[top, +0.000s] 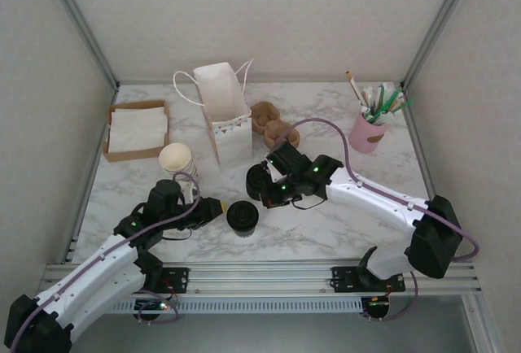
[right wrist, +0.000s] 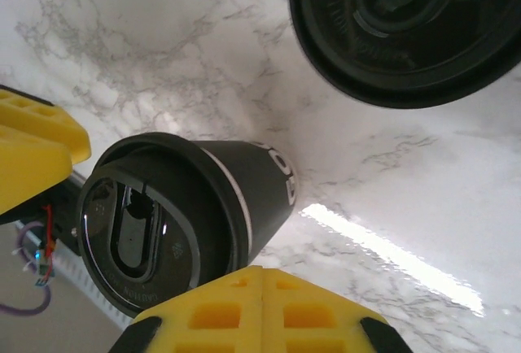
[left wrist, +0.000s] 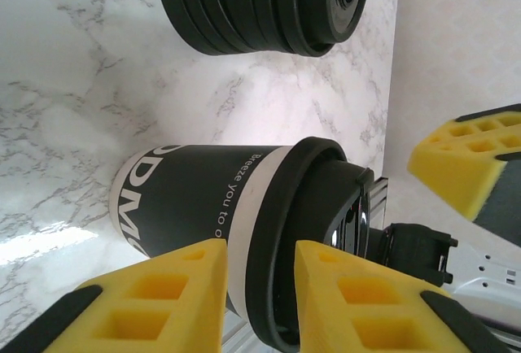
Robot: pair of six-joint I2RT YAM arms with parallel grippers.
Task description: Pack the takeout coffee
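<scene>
The marble worktop (top: pixel 313 237) spans the whole top view, walled in pale panels. On it the left arm (top: pixel 89 276) reaches in from the near left corner and the right arm (top: pixel 383 202) from the near right, their ends meeting near the middle. A white paper bag (top: pixel 226 117) with cord handles stands open at the back centre. Left of it is a shallow cardboard box (top: pixel 134 156) holding white napkins (top: pixel 137 128). A pink holder (top: pixel 366 135) full of straws and stirrers stands at the back right, and a brown knotted-looking item (top: pixel 273 123) that I cannot identify lies just right of the bag. A stack of lidless cream cups (top: pixel 177 160) stands in front of the box. A squat stack of black lids (left wrist: pixel 260 3) sits in front of the bag, under the right arm's end. The takeout coffee (top: pixel 242 217) stands upright on the worktop near the front centre, outside the bag, black lid on, just in front of the lid stack and between the two arm ends. The left fingers (left wrist: pixel 163 288) are parted by a narrow gap right at the cup's side, with nothing clamped between them; whether they touch it I cannot tell. The right fingers (right wrist: pixel 220 316) are pressed together on nothing, above and just beside the lidded cup.
</scene>
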